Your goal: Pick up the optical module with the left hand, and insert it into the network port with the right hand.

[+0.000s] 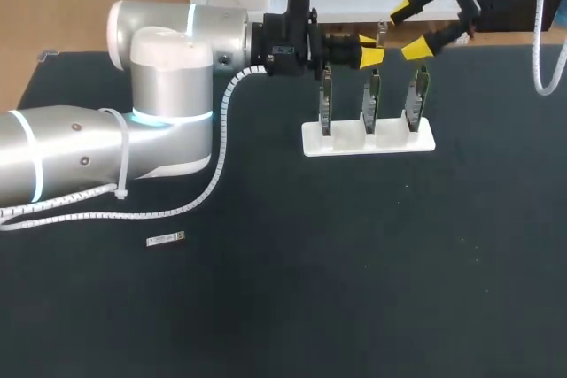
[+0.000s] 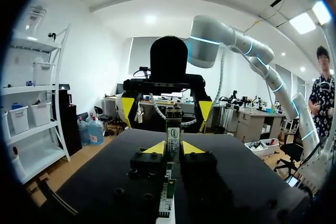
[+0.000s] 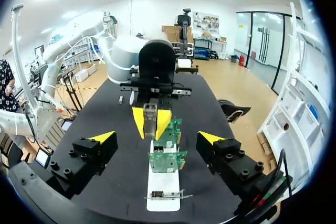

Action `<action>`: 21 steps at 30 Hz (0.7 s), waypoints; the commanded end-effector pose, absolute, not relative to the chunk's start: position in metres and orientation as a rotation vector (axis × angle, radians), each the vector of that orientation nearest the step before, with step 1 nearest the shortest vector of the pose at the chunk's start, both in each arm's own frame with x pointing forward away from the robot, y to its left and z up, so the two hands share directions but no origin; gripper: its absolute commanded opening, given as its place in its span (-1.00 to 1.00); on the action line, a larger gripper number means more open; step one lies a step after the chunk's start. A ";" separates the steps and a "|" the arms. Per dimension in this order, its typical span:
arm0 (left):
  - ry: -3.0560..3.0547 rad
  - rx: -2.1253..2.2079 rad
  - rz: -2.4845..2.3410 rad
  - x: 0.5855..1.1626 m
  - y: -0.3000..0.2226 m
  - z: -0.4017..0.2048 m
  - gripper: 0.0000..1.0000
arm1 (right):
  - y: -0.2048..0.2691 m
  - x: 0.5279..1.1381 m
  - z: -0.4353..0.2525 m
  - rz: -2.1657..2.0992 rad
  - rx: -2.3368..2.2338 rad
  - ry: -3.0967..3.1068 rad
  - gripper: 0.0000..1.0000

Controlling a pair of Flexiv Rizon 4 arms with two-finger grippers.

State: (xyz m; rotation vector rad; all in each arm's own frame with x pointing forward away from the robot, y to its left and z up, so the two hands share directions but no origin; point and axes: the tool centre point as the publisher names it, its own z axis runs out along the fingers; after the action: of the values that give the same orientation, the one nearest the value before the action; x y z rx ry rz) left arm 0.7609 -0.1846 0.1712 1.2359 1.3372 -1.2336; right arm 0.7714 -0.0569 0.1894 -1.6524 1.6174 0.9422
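My left gripper point(image 1: 371, 52) hangs just above the middle board of the stand, shut on the optical module point(image 1: 379, 38), a slim silver bar that stands upright between the yellow tips. In the left wrist view the module point(image 2: 173, 131) sticks out from between my left gripper's point(image 2: 173, 148) tips. My right gripper point(image 1: 409, 30) is open wide, facing the left one from the far right, a little beyond the module. In the right wrist view the module point(image 3: 150, 117) lies ahead of my right gripper point(image 3: 156, 138), centred between its spread fingers and not touching them.
A white stand point(image 1: 368, 137) carries three upright green circuit boards point(image 1: 372, 100) under both grippers; the boards point(image 3: 167, 153) also show in the right wrist view. A small silver strip point(image 1: 165, 238) lies on the dark table near the left arm.
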 end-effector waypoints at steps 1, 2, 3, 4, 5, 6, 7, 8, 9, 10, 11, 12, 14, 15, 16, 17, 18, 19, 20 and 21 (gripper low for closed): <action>1.336 1.234 -1.233 0.761 -0.185 0.171 -1.00 | -0.049 0.766 0.195 0.926 -1.642 1.611 1.00; 1.336 1.234 -1.233 0.761 -0.185 0.171 -1.00 | -0.046 0.766 0.196 0.924 -1.641 1.608 1.00; 1.336 1.234 -1.233 0.761 -0.185 0.171 -1.00 | -0.044 0.767 0.197 0.921 -1.643 1.604 1.00; 1.336 1.234 -1.233 0.761 -0.185 0.171 -1.00 | -0.042 0.767 0.197 0.920 -1.645 1.601 1.00; 1.336 1.234 -1.233 0.761 -0.185 0.171 -1.00 | -0.039 0.768 0.198 0.917 -1.648 1.598 1.00; 1.336 1.234 -1.233 0.761 -0.185 0.171 -1.00 | -0.038 0.768 0.198 0.915 -1.649 1.597 1.00; 1.336 1.234 -1.233 0.761 -0.185 0.171 -1.00 | -0.036 0.768 0.198 0.915 -1.650 1.596 1.00; 1.336 1.234 -1.233 0.761 -0.185 0.171 -1.00 | -0.034 0.768 0.199 0.916 -1.650 1.595 1.00; 1.336 1.234 -1.233 0.761 -0.185 0.171 -1.00 | -0.033 0.767 0.199 0.917 -1.651 1.594 1.00; 1.336 1.234 -1.233 0.761 -0.185 0.171 -1.00 | -0.031 0.767 0.200 0.917 -1.652 1.593 1.00; 1.336 1.234 -1.233 0.761 -0.185 0.171 -1.00 | -0.030 0.766 0.200 0.918 -1.654 1.591 1.00; 1.336 1.234 -1.233 0.761 -0.185 0.171 -1.00 | -0.030 0.766 0.201 0.918 -1.655 1.590 1.00; 1.336 1.234 -1.233 0.761 -0.185 0.171 -1.00 | -0.028 0.765 0.201 0.918 -1.655 1.591 1.00; 1.336 1.234 -1.233 0.761 -0.185 0.171 -1.00 | -0.028 0.765 0.201 0.916 -1.653 1.593 1.00; 1.336 1.234 -1.233 0.761 -0.185 0.171 -1.00 | -0.027 0.765 0.201 0.915 -1.653 1.594 1.00; 1.336 1.234 -1.233 0.761 -0.185 0.171 -1.00 | -0.027 0.765 0.202 0.916 -1.653 1.593 1.00; 1.336 1.234 -1.233 0.761 -0.185 0.171 -1.00 | -0.026 0.765 0.202 0.915 -1.652 1.593 1.00; 1.336 1.234 -1.233 0.761 -0.185 0.171 -1.00 | -0.026 0.765 0.202 0.914 -1.652 1.593 1.00; 1.336 1.234 -1.233 0.761 -0.185 0.171 -1.00 | -0.025 0.765 0.203 0.914 -1.652 1.593 1.00; 1.336 1.234 -1.233 0.761 -0.185 0.171 -1.00 | -0.025 0.765 0.203 0.913 -1.652 1.593 1.00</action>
State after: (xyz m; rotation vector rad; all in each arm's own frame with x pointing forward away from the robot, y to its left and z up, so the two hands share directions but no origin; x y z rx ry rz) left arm 0.7609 -0.1846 0.1712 1.2358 1.3372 -1.2336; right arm 0.7673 -0.0265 0.2023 -1.6532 1.5892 0.9209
